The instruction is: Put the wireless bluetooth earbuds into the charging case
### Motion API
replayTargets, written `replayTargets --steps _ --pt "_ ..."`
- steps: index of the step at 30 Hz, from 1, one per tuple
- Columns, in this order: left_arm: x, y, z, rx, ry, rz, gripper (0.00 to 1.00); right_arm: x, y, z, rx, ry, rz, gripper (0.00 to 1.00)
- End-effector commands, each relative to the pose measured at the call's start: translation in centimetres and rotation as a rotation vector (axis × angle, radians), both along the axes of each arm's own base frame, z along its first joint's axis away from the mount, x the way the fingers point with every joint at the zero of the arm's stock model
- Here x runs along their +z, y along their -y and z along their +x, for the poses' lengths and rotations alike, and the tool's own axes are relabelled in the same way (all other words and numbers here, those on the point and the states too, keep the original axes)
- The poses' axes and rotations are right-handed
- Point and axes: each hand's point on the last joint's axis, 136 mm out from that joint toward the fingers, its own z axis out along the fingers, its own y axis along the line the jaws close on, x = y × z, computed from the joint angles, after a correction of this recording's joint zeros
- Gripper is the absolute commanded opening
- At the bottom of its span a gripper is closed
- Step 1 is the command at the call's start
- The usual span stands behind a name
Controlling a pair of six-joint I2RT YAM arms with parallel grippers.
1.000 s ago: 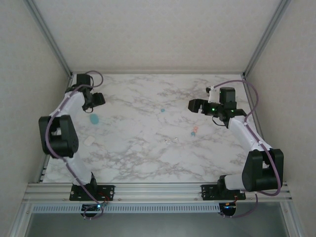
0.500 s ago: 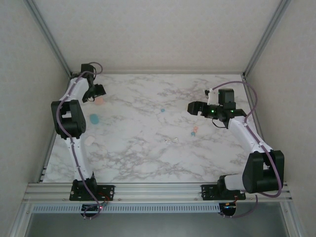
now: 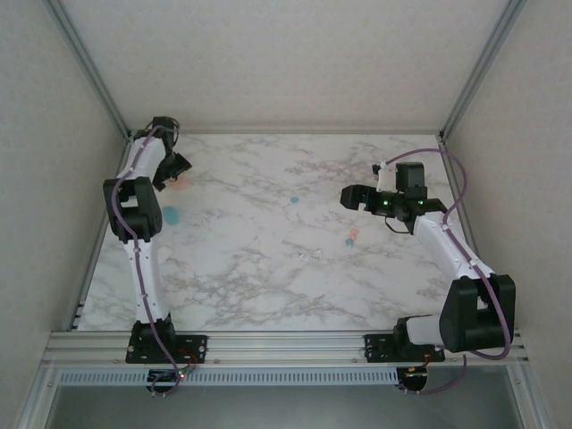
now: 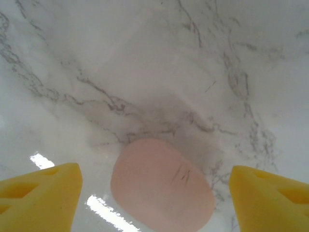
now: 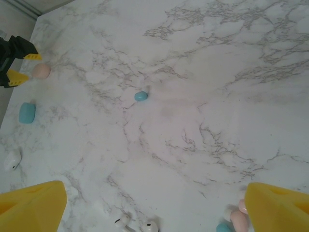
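**Top view.** Left claw [image 3: 175,170] — spread, at the far-left corner of the table [image 3: 268,295], just beside the pink case [image 3: 182,181]. Right claw [image 3: 345,194] — spread, nothing between the fingers, over the right half, pointing left. Teal case [image 3: 170,214] along the left edge, nearer the bases, apart from the pink case. Teal bud [image 3: 293,199] alone near mid-table. Pink buds [image 3: 354,233] to the right of centre, second teal bud [image 3: 349,241] just beside them. White buds [image 3: 309,255], a small pair, left of the pink ones and a little nearer the bases.

**Left wrist view.** Yellow fingertips [image 4: 41,193] in both lower corners, wide apart. Pink case [image 4: 161,186] flat on the marble between them, clear of either pad. Smooth rounded top with a faint mark.

**Right wrist view.** Yellow fingertips [image 5: 31,205] in both lower corners, wide apart, bare marble between. Teal bud [image 5: 140,96] in the upper middle. Left claw [image 5: 24,66] at the left edge, pink case [image 5: 41,71] just beside its tips. Teal case [image 5: 27,112] below that, white case [image 5: 12,159] lower still. White buds [image 5: 123,222] at the bottom edge. Pink buds [image 5: 236,217] and second teal bud [image 5: 223,227] at lower right, just beside the right fingertip. All buds loose on the marble, well apart from the cases.
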Motion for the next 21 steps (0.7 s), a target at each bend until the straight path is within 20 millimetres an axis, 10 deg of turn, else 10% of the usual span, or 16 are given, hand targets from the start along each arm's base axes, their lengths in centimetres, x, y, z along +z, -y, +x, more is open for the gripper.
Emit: replayTargets --steps 1,21 --pt "-1.1 0.2 -0.9 0.084 -0.061 -0.005 0.78 -0.3 0.1 -0.9 -0.013 -0.022 -0.011 0.96" --pt "-3.7 2.1 -1.6 0.062 -0.107 -0.012 0.67 -1.3 0.7 -1.8 -0.034 -0.063 -0.033 0.99"
